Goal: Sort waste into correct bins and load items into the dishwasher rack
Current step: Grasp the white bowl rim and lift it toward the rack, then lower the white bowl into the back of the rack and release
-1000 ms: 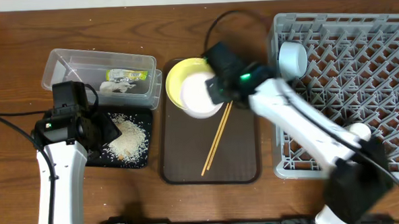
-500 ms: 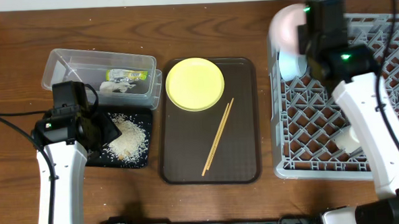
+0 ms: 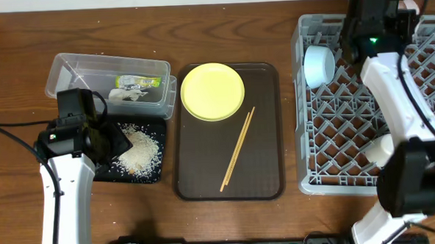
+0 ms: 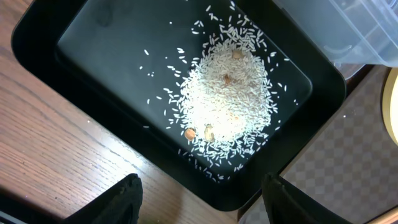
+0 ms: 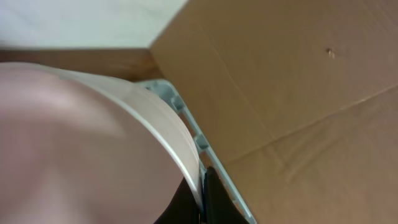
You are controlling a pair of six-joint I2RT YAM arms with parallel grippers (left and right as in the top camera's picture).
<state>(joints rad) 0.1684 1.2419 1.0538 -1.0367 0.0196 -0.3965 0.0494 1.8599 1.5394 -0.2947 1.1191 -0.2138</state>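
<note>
My right gripper [image 5: 202, 186] is shut on the rim of the white bowl [image 5: 81, 143], holding it tilted over the far edge of the grey dishwasher rack [image 3: 350, 131]; overhead, the gripper [image 3: 374, 8] hides most of the bowl. A light-blue bowl [image 3: 318, 64] and a small white cup [image 3: 380, 148] sit in the rack. The yellow plate [image 3: 212, 91] and the chopsticks [image 3: 237, 149] lie on the brown serving tray. My left gripper [image 4: 205, 205] is open and empty over the near rim of the black tray [image 4: 37, 56], which holds rice [image 4: 227, 106]. The clear tub [image 3: 75, 69] holds the wrapper [image 3: 138, 83] and white scraps [image 3: 132, 95].
The brown serving tray [image 3: 264, 171] lies between the bins and the rack. A cardboard box [image 5: 280, 81] stands just beyond the rack's right side. The black tray's corner nearly touches the serving tray.
My right arm has lifted the white bowl off the yellow plate and swung it right and back to the rack's far edge. My left arm has not moved.
</note>
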